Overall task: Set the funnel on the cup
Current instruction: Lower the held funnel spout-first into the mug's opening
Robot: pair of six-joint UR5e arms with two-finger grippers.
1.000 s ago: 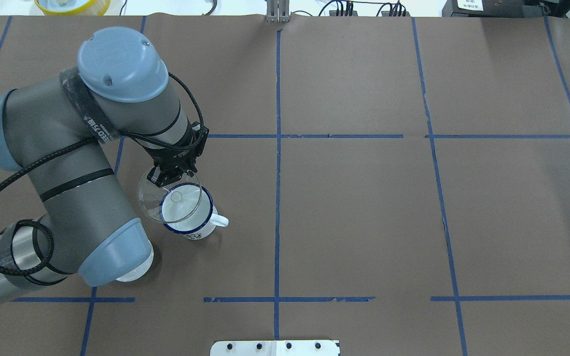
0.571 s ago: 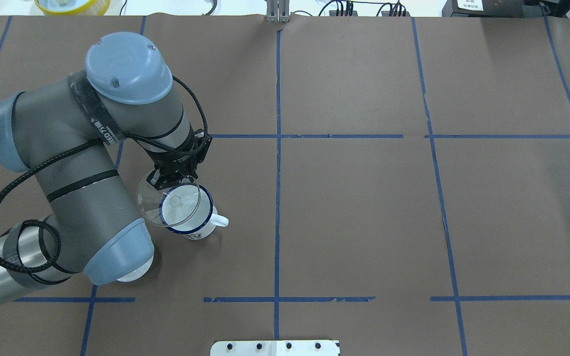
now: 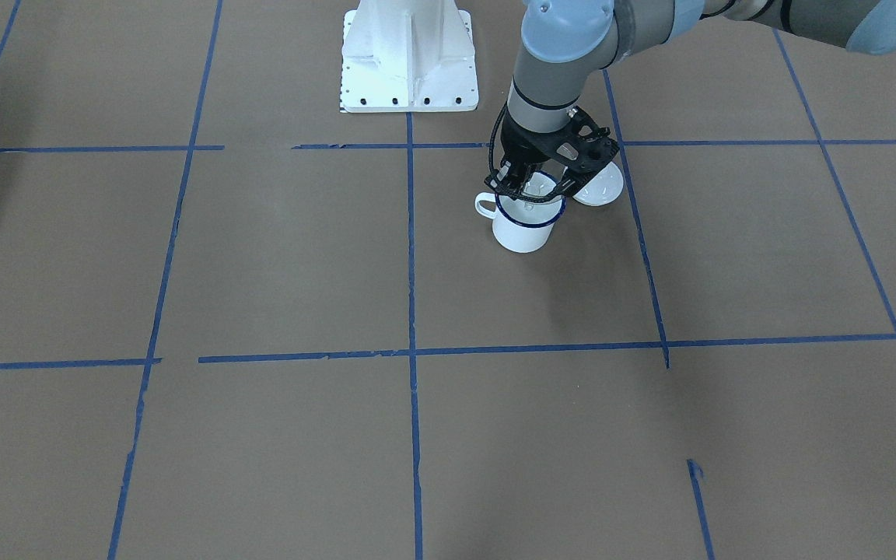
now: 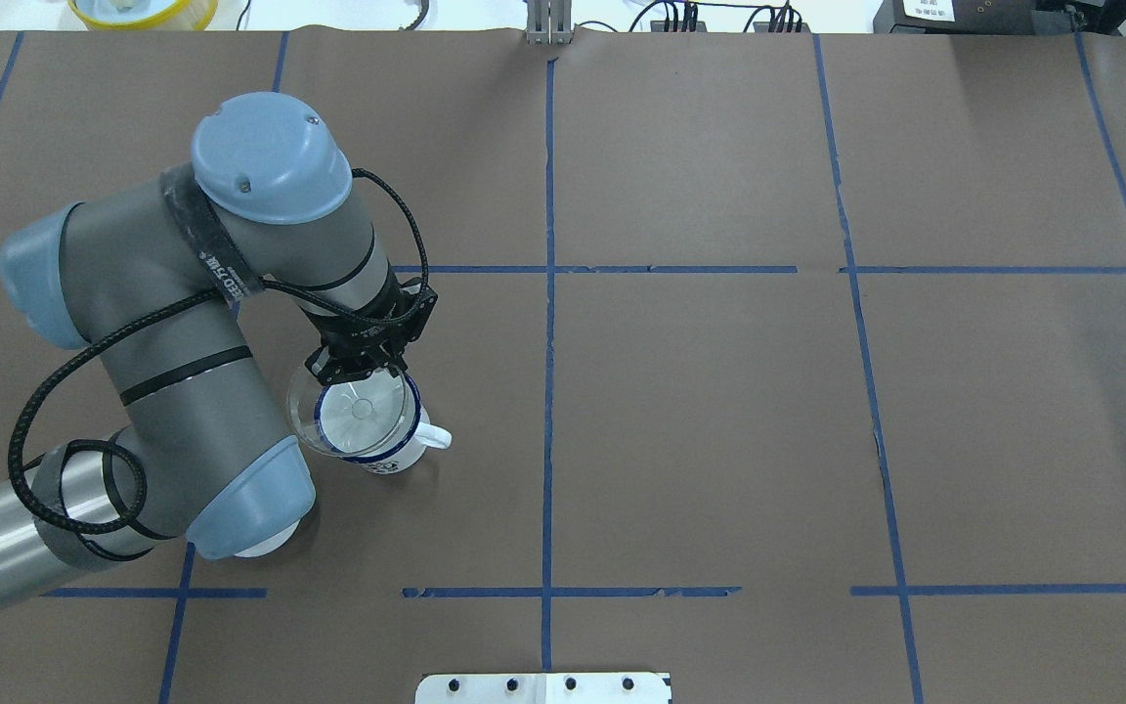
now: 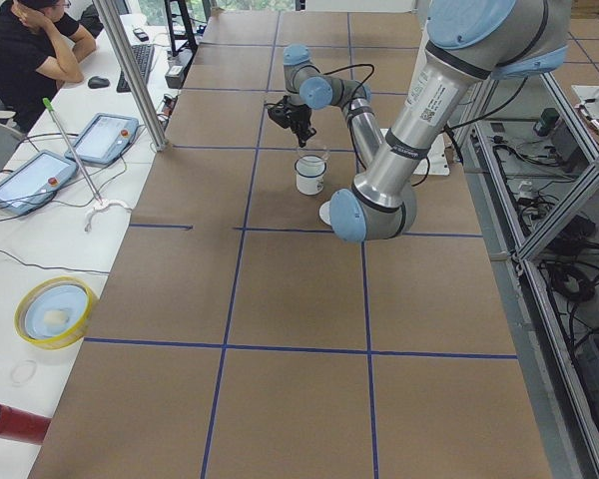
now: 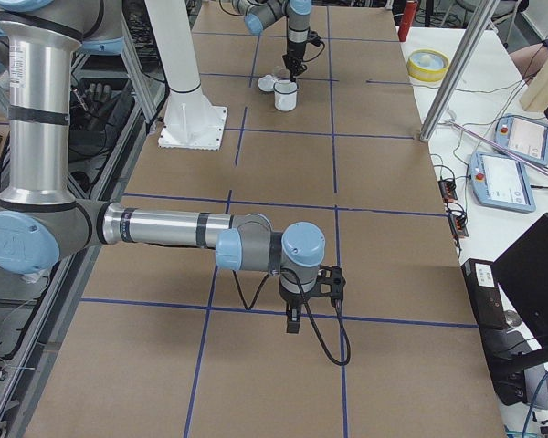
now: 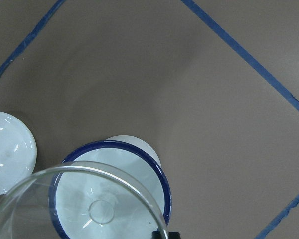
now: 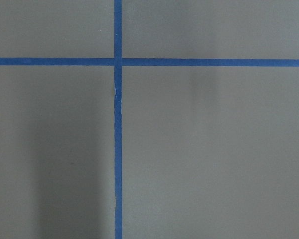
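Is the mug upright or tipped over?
Upright: the mug stands on its base, blue rim facing up, under the funnel.

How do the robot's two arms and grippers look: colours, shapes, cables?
The left arm and right arm are grey tubes with light blue round joint caps. The left gripper and right gripper are black. A black braided cable runs along the left arm.

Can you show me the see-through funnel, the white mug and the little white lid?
Clear round funnel (image 4: 358, 411): overhead view, middle of its cone.
White blue-rimmed enamel mug (image 3: 522, 236): front-facing view, its side wall.
Round white lid (image 7: 10, 152): left wrist view, its middle.
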